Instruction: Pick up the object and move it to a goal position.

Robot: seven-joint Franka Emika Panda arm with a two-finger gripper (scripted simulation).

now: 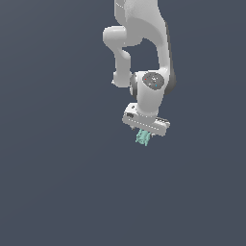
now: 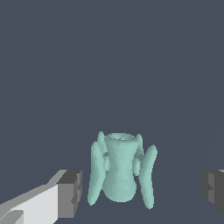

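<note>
The claw (image 1: 144, 136) hangs spread wide, its dark pads (image 2: 70, 194) well clear of the mint-green lumpy object (image 1: 142, 138) sitting between them, directly at six o'clock below the wrist.

A: Finish of the white, rounded arm casing (image 1: 153, 98)?

B: Smooth, hard-looking shell like moulded plastic, with a soft satin sheen; light grades evenly across the curves. A darker grey, speckled round cap on the wrist joint looks matt.

A: The small mint-green, lumpy ridged object (image 2: 121, 171)?

B: Smooth and uniform in colour, faintly glossy on the ribs, no grain or texture. Material cannot be told beyond a plastic or glazed look.

A: The fingers (image 2: 70, 194)?

B: White bodies, smooth and matt. The pads are dark grey, duller, with shallow notched faces.

A: Background surface?

B: Flat slate-blue, wholly matt, featureless.
</note>
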